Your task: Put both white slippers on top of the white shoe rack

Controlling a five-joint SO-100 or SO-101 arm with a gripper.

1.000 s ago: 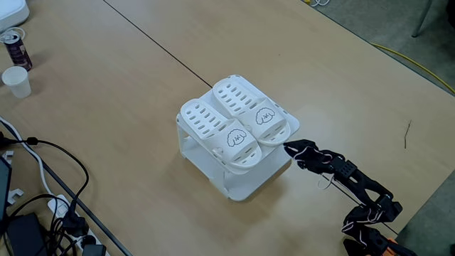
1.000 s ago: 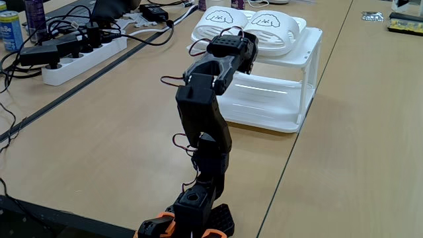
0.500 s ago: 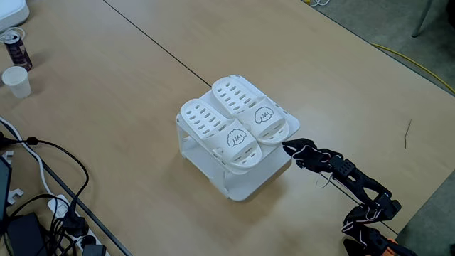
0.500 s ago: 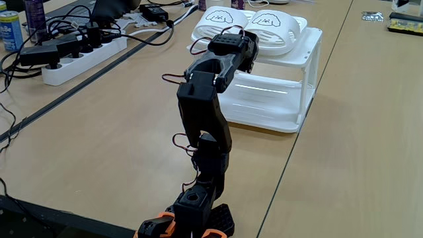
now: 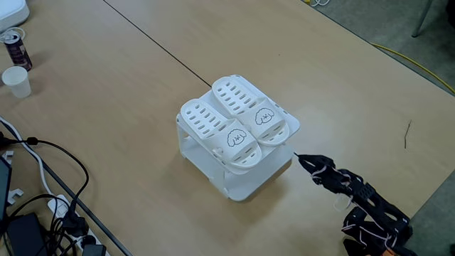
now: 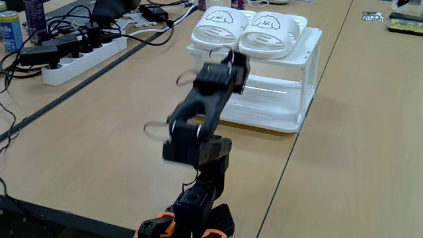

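The claw is hanging just off the near right corner of the rack in a fixed view, touching nothing; its tip is small and dark there and smeared with motion blur in a fixed view, but it is pressed together. Behind it the black arm is reaching back to the lower right of the table. Both slippers are lying side by side on the rack's flat top, puppy faces toward the arm, the pair touching along their inner edges. Farther off, cables are trailing at the left, with a paper cup and a can beyond.
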